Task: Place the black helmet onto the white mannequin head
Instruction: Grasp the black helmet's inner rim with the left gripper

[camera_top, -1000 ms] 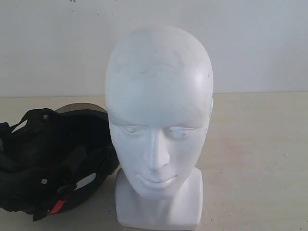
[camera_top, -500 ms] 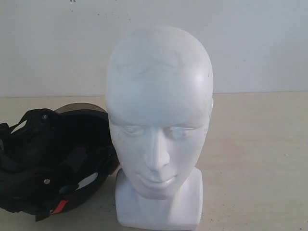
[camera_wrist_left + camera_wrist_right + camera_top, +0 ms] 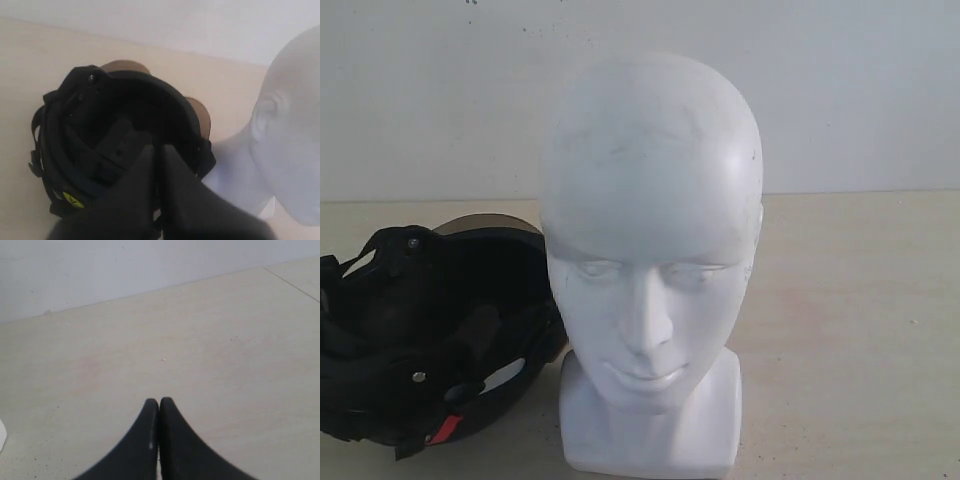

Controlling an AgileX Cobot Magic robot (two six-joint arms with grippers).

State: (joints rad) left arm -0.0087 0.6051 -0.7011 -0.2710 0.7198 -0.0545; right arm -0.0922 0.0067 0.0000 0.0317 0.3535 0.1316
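Observation:
The black helmet lies upside down on the table, left of the white mannequin head and touching its neck base, padded inside facing up. Its smoky visor shows at the back and a red tab at the front. In the left wrist view my left gripper is shut at the near rim of the helmet, with the rim apparently pinched between the fingers; the mannequin head stands beside it. My right gripper is shut with nothing in it, over bare table. Neither gripper shows in the exterior view.
A pale wooden tabletop stretches to the right of the head, with a white wall behind it. A table seam runs across one corner of the right wrist view.
The helmet has shifted slightly to the right and turned a little; its rivet and red tab sit a bit nearer the head. The mannequin head has not moved.

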